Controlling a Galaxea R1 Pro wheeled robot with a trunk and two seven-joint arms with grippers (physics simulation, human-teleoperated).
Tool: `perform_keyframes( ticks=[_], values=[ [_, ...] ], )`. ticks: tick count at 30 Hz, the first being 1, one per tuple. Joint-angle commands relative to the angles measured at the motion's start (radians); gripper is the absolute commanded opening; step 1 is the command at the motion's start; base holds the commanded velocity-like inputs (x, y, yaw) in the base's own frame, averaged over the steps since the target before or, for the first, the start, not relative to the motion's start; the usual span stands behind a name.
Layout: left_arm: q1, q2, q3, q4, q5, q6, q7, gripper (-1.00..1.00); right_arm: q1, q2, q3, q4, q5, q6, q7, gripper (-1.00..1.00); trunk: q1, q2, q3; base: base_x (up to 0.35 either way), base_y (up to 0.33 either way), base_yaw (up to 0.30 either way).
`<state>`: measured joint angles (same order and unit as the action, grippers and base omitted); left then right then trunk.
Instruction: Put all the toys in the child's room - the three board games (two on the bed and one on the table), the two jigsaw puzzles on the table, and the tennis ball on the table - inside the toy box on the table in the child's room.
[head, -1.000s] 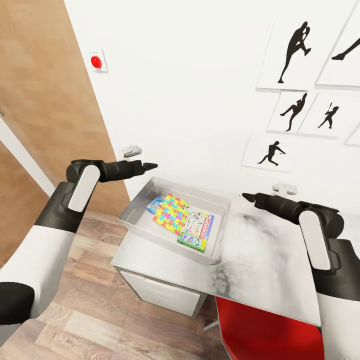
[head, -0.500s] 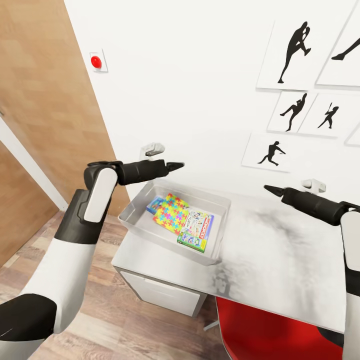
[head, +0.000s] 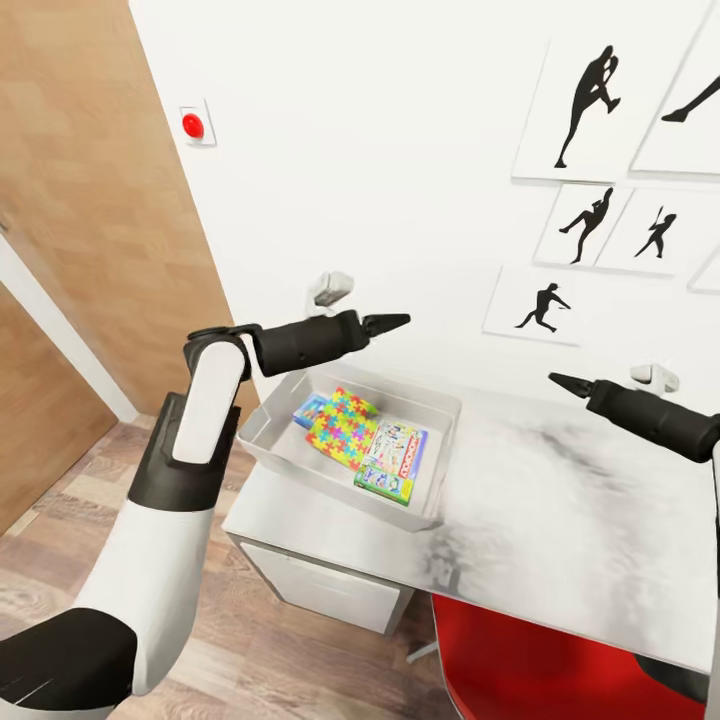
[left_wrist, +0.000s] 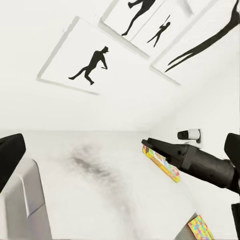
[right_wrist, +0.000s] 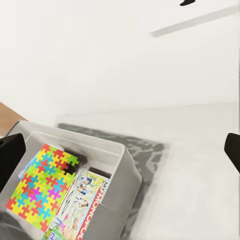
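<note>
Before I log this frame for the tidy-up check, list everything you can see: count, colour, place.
toy box: one, light grey, at the table's end near the door.
jigsaw puzzles: two, multicoloured, one lying in the toy box, one outside it.
board games: three, one white, red and green beside the puzzle, one blue part hidden under the puzzle, one yellow-edged beyond the right pincer.
table: one, light grey top, against the wall.
red chair: one, tucked under the table.
silhouette pictures: several, black on white, on the wall.
red button: one, on the wall by the door.
left pincer: black, above the toy box.
right pincer: black, over the table.
</note>
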<state>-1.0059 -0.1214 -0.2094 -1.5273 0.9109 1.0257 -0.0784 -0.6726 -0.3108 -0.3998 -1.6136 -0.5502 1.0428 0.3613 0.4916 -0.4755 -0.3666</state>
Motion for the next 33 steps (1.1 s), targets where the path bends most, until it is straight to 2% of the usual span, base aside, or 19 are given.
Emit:
perform_keyframes(
  ticks=[1,4,13,22,33],
  values=[
    [-0.001,0.000,0.001,-0.001,-0.008,0.004,-0.008,1.00,-0.001,0.000,-0.002,0.000,0.009,0.004,0.011,1.00,0.001,-0.001,-0.002,0.000,0.000,-0.030],
    [0.002,0.002,-0.003,-0.025,0.040,0.006,0.012,1.00,0.001,-0.001,-0.005,0.000,0.009,0.004,0.013,1.00,0.001,-0.001,-0.001,0.000,0.000,-0.098],
    [0.006,0.001,-0.018,-0.044,0.083,0.005,0.078,1.00,0.003,0.000,-0.007,0.001,0.009,0.004,0.013,1.00,0.001,-0.001,-0.001,0.000,0.000,-0.186],
    [0.007,0.001,-0.042,-0.050,0.090,0.003,0.127,1.00,0.016,0.001,-0.007,0.001,0.010,0.004,0.013,1.00,0.001,-0.001,-0.001,0.000,0.000,-0.244],
    [0.007,0.000,-0.050,-0.053,0.092,0.001,0.169,1.00,0.022,0.002,-0.007,0.001,0.010,0.004,0.013,1.00,0.001,-0.001,-0.001,0.000,0.000,-0.269]
  ],
)
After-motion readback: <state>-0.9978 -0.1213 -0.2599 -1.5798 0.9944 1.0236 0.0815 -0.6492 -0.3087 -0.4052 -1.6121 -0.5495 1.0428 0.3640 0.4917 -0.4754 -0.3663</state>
